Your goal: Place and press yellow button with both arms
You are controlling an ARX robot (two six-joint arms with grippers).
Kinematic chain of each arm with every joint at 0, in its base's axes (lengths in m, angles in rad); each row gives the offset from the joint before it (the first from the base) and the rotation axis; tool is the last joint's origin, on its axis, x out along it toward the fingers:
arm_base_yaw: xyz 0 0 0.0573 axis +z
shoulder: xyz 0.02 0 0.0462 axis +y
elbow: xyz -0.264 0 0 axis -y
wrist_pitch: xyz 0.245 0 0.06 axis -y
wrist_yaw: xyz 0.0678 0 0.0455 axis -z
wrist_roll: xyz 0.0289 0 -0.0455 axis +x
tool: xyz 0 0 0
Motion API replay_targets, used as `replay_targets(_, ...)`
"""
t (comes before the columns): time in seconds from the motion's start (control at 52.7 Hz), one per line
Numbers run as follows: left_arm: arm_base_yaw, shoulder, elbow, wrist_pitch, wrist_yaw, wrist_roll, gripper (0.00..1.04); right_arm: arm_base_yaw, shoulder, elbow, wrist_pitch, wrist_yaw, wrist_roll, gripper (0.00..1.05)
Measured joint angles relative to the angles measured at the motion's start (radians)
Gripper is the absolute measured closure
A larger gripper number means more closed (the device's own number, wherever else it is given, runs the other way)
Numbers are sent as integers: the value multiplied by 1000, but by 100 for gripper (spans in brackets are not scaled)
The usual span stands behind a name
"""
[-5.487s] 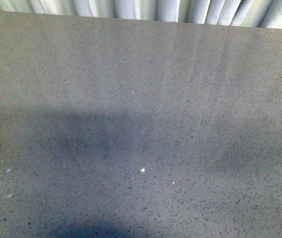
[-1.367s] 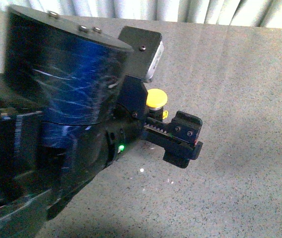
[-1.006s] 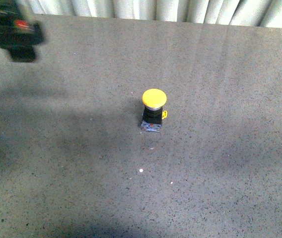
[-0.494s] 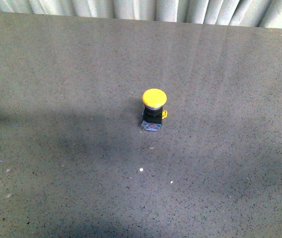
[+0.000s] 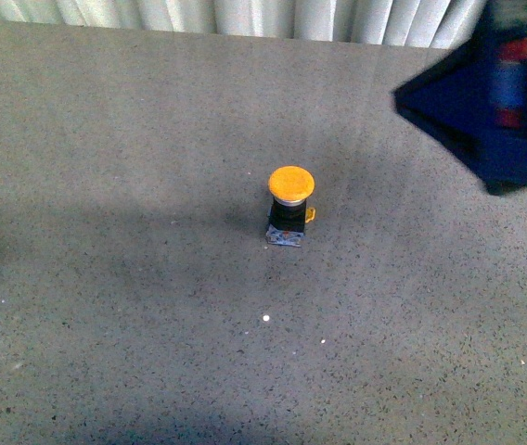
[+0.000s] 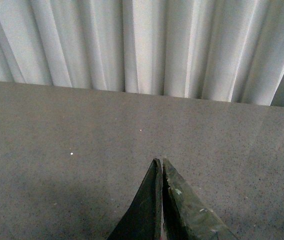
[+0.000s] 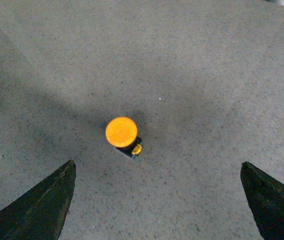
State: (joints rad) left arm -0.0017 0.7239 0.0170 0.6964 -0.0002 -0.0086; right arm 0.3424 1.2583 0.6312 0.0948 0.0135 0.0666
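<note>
Placing looks done, pressing not: the left hand (image 6: pixel 161 200), pinched together on nothing, faces the curtain (image 6: pixel 132 45); the button (image 5: pixel 290 206) stands upright mid-surface (image 5: pixel 106 139); the right hand (image 7: pixel 157 163) hovers off to its right, spread wide, not touching.

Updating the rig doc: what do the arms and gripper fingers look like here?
Right arm: bulky, dark blue-black, blurred, with small red and greenish patches. Right gripper fingers: dark wedges tapering to points. Left gripper fingers: same tapered shape, one black, the other scuffed olive-grey with pale chips. No cables or legible markings show.
</note>
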Motion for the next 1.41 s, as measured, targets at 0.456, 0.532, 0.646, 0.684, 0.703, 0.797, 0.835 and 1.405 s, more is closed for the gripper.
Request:
replay_targets(0.456,0,-248,-5,-225,0,0,103,101,452,296,-37,84,26,51)
replay_targets(0.532,0,-285,-5,-261,0,0,103,113,484,315,-41,88,35,64)
replay_targets(0.646,0,-343,-5,-314,0,0,103,128,510,329,-46,91,47,85)
replay_targets(0.684,0,-356,-5,-330,0,0,103,129,513,332,-47,92,50,90)
replay_targets(0.703,0,-365,-5,-338,0,0,103,130,514,333,-47,92,51,94)
replay_targets(0.797,0,-394,-5,-366,0,0,103,130,520,341,-50,93,53,103)
replay_targets(0.835,0,-406,-5,-378,0,0,103,130,523,345,-50,95,56,103)
replay_targets(1.405,0,-654,-5,-660,0,0,103,122,583,360,-56,97,58,103)
